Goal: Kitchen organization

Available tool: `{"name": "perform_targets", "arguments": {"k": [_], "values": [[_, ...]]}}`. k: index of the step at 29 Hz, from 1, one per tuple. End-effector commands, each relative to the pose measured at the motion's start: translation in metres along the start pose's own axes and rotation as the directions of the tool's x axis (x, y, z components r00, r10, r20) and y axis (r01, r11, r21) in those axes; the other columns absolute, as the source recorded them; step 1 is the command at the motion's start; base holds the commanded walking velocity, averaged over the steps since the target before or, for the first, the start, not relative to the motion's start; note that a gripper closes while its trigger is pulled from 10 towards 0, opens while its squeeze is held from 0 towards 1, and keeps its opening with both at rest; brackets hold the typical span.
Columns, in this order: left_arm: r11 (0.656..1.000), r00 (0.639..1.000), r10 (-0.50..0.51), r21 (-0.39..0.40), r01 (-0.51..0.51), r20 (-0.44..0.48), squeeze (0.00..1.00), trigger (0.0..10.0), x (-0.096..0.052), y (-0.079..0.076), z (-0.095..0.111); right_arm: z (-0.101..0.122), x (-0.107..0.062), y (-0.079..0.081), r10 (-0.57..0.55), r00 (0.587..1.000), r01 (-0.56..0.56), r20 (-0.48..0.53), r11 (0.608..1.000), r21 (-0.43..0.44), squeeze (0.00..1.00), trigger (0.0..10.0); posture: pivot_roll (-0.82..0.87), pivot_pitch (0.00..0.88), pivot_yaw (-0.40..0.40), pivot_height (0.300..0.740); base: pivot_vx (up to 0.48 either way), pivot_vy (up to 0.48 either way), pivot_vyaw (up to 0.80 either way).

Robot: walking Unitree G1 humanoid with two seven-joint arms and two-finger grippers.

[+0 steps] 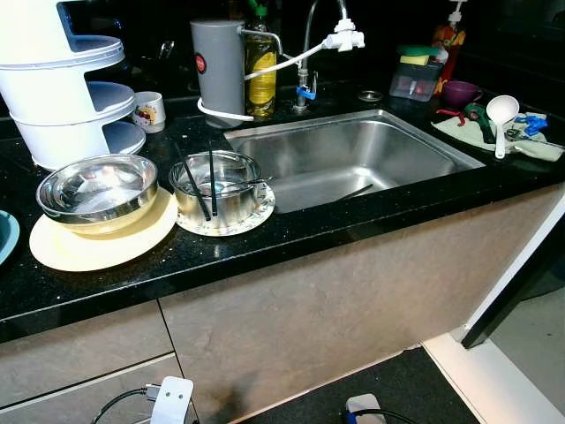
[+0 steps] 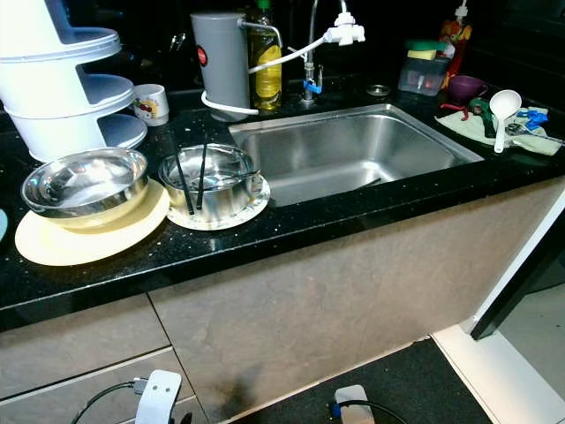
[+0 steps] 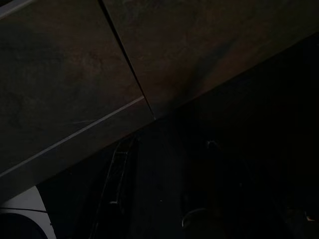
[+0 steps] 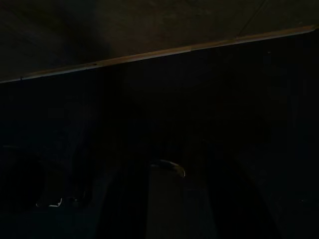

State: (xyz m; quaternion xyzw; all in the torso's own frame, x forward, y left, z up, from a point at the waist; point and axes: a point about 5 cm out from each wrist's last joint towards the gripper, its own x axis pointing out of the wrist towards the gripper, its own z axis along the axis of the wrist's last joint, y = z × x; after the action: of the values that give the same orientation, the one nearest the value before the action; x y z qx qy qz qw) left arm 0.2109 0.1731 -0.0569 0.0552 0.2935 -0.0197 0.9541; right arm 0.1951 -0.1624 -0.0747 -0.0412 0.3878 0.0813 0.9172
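Observation:
On the black counter [image 1: 335, 225] a wide steel bowl [image 1: 97, 190] rests on a cream plate [image 1: 106, 243]. Beside it a smaller steel bowl [image 1: 231, 196] holds black chopsticks [image 1: 212, 181] and sits on a patterned white plate [image 1: 258, 212]. To their right is the steel sink [image 1: 380, 150] with a thin dark utensil in it. My left arm [image 1: 172, 399] and right arm [image 1: 364, 408] hang idle below the counter front. Both wrist views are very dark and show cabinet panels and floor.
A white tiered rack [image 1: 66, 88], a mug [image 1: 148, 110], a grey canister [image 1: 219, 71], an oil bottle [image 1: 260, 66] and the faucet [image 1: 309, 53] line the back. At right, a white ladle [image 1: 501, 119] lies on a cloth, near a purple cup [image 1: 461, 91].

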Motion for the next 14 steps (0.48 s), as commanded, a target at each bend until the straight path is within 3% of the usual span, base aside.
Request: {"name": "perform_targets", "arguments": {"k": [1,14], "values": [[1.0,1.0,-0.001,0.013,0.001,-0.013,0.0,10.0,-0.0016,-0.0032,-0.0043,-0.0048,-0.0012,0.0001,0.001,1.0,0.0,-0.018,1.0,0.013,0.0,10.0,-0.09,0.105,-0.021,0.74,0.0,0.0,0.0],[1.0,1.0,0.002,0.019,-0.002,0.002,0.0,10.0,-0.0032,-0.0028,-0.0053,-0.008,-0.0021,-0.0008,-0.007,1.0,0.007,-0.029,1.0,0.004,0.0,10.0,-0.09,0.105,-0.016,0.74,0.0,0.0,0.0]]}}
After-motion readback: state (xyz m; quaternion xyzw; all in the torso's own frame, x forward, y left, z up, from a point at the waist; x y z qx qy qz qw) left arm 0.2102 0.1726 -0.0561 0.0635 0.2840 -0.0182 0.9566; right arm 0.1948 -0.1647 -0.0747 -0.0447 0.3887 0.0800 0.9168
